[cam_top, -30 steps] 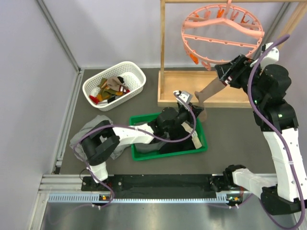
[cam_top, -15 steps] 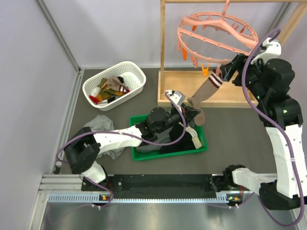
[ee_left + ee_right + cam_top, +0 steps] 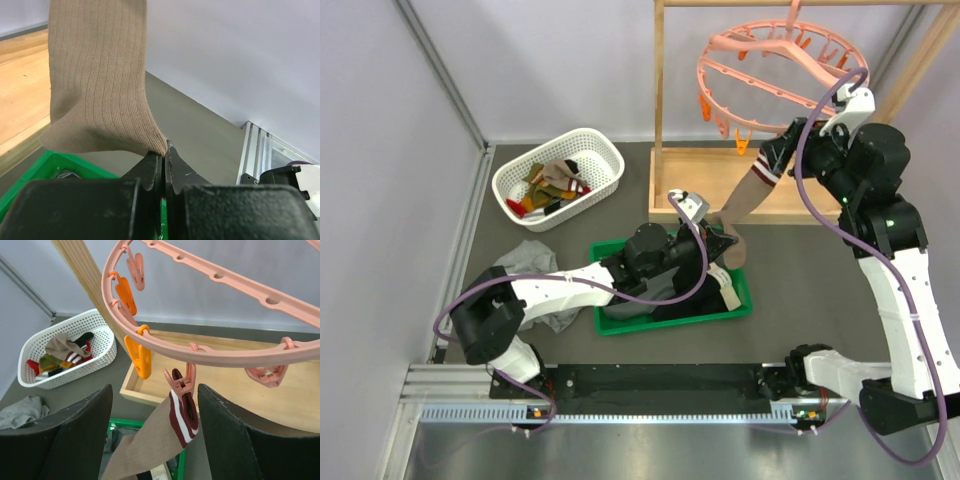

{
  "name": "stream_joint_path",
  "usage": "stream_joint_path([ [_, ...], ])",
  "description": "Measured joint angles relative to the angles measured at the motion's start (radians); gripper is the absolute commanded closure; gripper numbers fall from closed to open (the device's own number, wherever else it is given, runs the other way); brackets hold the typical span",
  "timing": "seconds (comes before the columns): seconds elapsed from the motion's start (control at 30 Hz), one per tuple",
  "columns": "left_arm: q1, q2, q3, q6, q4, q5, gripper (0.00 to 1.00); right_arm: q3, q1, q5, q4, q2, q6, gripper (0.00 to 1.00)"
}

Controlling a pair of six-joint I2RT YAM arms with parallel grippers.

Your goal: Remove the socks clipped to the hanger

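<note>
— Why left gripper (image 3: 164,150) pinched shut on sock (image 3: 100,75) toe?
— To tension. Clipped at cuff to hanger (image 3: 200,355); right gripper (image 3: 154,390) wide apart, holding nothing, flanking clip (image 3: 181,385), likely to squeeze.

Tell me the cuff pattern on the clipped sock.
The cuff is dark red with white stripes; clearest in the right wrist view.

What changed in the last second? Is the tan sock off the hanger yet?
Not yet. The right gripper backed off the rim of the hanger, uncovering the striped cuff of the tan sock, and is open either side of its pink clip. The hanger rocked. The left arm swung its elbow out left. Unchanged: left gripper shut on the sock's toe, cuff clipped, white basket and green tray in place.
</note>
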Motion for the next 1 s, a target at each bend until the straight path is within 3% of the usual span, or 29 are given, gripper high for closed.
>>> stream_joint_path([
  [0.33,0.006,-0.019,0.000,-0.005,-0.008,0.040,1.00,-0.058,0.000,-0.021,0.066,0.011,-0.029,0.24],
  [0.53,0.010,-0.019,0.000,-0.009,-0.009,0.080,1.00,-0.065,-0.001,-0.038,0.079,0.029,-0.061,0.25],
  [0.73,0.012,-0.019,0.000,-0.012,-0.010,0.101,1.00,-0.094,-0.010,-0.085,0.113,0.038,-0.077,0.33],
  [1.0,0.013,-0.019,0.000,-0.016,-0.010,0.113,1.00,-0.098,-0.022,-0.145,0.151,0.090,-0.078,0.29],
])
